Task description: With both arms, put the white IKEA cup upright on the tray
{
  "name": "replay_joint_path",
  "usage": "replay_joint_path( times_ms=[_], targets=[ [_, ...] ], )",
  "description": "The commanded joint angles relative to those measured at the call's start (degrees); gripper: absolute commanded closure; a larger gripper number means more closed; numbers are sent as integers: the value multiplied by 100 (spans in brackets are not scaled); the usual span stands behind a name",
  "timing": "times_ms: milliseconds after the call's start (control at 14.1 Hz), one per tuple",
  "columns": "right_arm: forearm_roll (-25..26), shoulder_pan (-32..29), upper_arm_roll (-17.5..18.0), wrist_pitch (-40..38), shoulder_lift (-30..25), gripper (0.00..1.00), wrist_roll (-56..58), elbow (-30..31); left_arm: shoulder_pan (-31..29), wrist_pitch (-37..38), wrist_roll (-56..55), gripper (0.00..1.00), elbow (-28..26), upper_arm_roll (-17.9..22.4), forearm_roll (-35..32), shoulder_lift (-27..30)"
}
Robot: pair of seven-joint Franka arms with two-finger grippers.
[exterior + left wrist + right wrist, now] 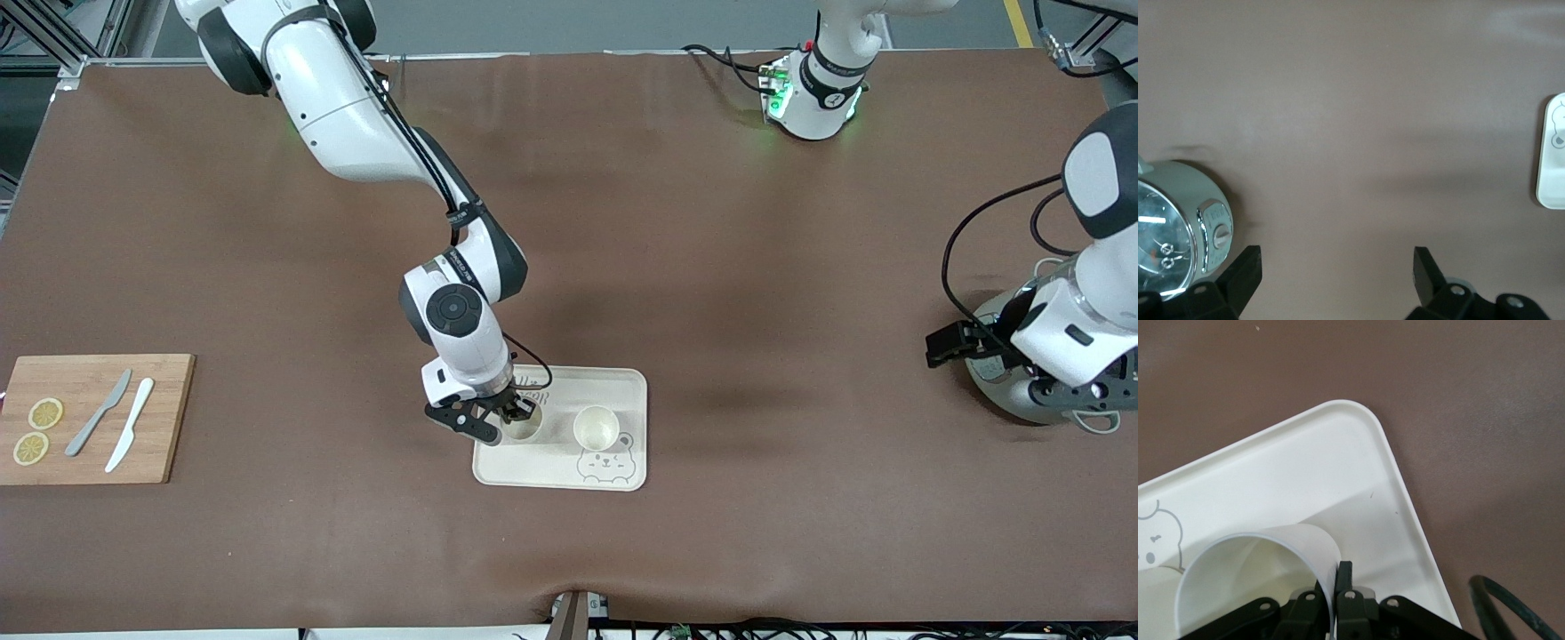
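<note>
Front view: you see right gripper clamped on rim of upright white cup on tray; second cup beside it
Left wrist: left gripper waits, fingers apart, beside rice cooker
Right wrist: fingers pinch cup wall

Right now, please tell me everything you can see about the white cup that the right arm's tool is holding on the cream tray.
The plain white, thin-walled cup looks like smooth plastic or paper, with a round open mouth, and nothing shows inside it. It stands upright on the cream rectangular tray, at the tray's end toward the right arm, beside a second white cup. The right tool is shut on its rim, one finger inside the wall and one outside.
</note>
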State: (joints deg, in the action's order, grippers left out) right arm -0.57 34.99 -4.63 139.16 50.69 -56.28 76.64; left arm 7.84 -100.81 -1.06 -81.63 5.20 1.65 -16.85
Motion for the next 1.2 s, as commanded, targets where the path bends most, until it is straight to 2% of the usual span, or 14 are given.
replay_joint_path(
  times_ms=[0, 71, 141, 707, 848, 1131],
  targets=[
    [136, 52, -55, 6, 152, 40, -199, -167, -2, -202, 132, 0, -757, -11, 99, 664],
    [145, 43, -55, 6, 152, 8, -199, -167, -19, -202, 202, 0, -793, -2, 99, 718],
    [145, 52, -55, 6, 152, 0, -199, -167, -46, -193, 229, 0, -837, -2, 99, 814],
    [145, 52, -55, -73, 20, 0, -164, -167, -221, -184, 360, 0, -1241, 15, 108, 1447],
    [145, 52, -55, -100, -24, 0, -147, -167, -458, -184, 676, 0, -1268, -2, 108, 1465],
    [136, 52, -55, -424, -199, 0, -129, -167, -512, -184, 678, 0, -1250, 7, 257, 1474]
  ],
)
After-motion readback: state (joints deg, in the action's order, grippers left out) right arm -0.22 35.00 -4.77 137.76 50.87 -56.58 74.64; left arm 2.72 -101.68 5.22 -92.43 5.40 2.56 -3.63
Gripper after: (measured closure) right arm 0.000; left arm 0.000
